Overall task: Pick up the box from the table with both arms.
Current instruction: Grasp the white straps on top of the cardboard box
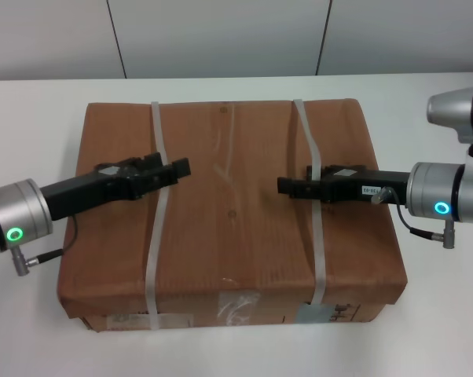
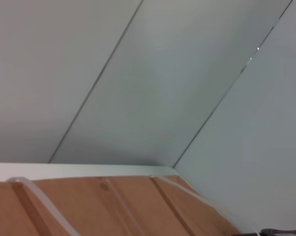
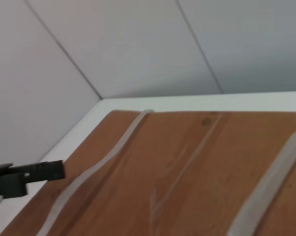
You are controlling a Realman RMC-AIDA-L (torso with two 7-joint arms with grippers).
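Both over the cardboard box (image 1: 229, 204): left end effector (image 1: 177, 167) and right end effector (image 1: 287, 186), empty, fingers open. Could slip off if squeezed unevenly.

box (image 1: 229, 204) brown | straps (image 1: 159, 228) white | table (image 1: 32, 110) white | tools black

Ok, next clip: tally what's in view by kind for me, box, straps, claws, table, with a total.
Cardboard box: 1
White straps, left strap and right strap: 2
Black claws above the box top, left claw and right claw: 2
White table: 1
Total: 6
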